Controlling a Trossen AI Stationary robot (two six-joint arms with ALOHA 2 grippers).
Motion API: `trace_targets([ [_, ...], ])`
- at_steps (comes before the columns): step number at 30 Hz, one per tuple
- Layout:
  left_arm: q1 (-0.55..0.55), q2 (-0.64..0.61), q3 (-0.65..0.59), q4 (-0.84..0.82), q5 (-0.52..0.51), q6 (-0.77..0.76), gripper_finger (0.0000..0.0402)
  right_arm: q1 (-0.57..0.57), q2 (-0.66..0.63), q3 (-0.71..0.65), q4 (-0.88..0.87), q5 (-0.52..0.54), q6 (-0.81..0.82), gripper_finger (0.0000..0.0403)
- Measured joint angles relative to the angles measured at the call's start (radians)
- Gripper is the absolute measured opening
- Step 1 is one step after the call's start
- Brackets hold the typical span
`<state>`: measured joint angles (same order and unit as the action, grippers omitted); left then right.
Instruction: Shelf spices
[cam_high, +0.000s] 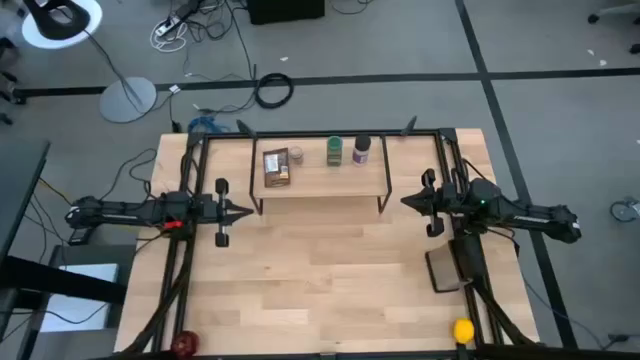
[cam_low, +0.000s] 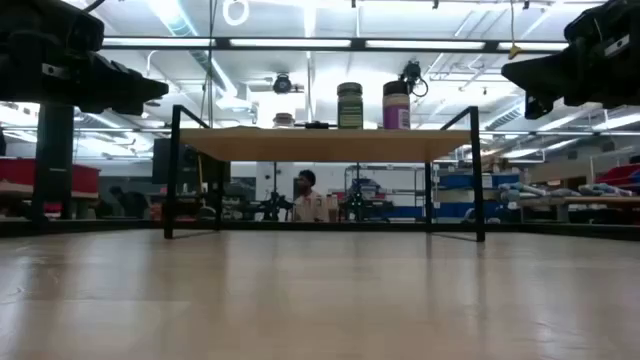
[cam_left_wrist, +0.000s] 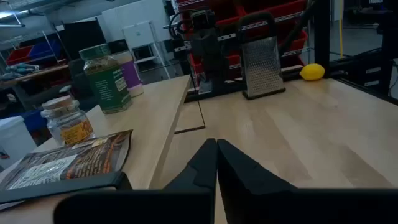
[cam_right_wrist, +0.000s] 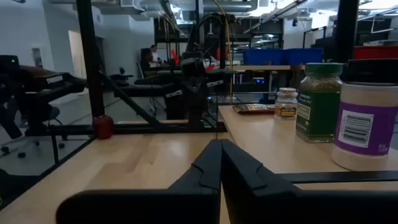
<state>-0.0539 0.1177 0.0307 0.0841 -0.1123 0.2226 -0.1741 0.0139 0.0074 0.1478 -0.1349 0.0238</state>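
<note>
Both grippers, left and right, hang pinched shut and empty beside the shelf, where packet and jars already stand, light, rigid, probably slick, best gripped around their bodies.

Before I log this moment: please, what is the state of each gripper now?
Left gripper: closed, holding nothing, beside the shelf's left end.
Right gripper: closed, holding nothing, beside the shelf's right end.
</note>
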Motion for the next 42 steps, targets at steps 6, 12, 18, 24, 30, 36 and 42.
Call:
trace_targets([
  [6, 0.000, 0.000, 0.000, 0.000, 0.000, 0.000, 0.0017, 0.000, 0.000, 0.000, 0.000, 0.000, 0.000, 0.0007],
  [12, 0.000, 0.000, 0.000, 0.000, 0.000, 0.000, 0.0017, 0.000, 0.000, 0.002, 0.045, 0.000, 0.020, 0.0007],
  [18, 0.000, 0.000, 0.000, 0.000, 0.000, 0.000, 0.0017, 0.000, 0.000, 0.065, 0.082, 0.000, 0.036, 0.0007],
  [24, 0.000, 0.000, 0.000, 0.000, 0.000, 0.000, 0.0017, 0.000, 0.055, 0.171, 0.100, 0.006, 0.005, 0.0007],
  [30, 0.000, 0.000, 0.000, 0.000, 0.000, 0.000, 0.0017, 0.000, 0.239, 0.362, 0.093, 0.021, -0.076, 0.0007],
  [36, 0.000, 0.000, 0.000, 0.000, 0.000, 0.000, 0.0017, -0.025, 0.523, 0.612, 0.035, 0.124, -0.071, 0.0007],
  [42, 0.000, 0.000, 0.000, 0.000, 0.000, 0.000, 0.0017, -0.056, 0.723, 0.791, 0.064, 0.194, 0.002, 0.0007],
])
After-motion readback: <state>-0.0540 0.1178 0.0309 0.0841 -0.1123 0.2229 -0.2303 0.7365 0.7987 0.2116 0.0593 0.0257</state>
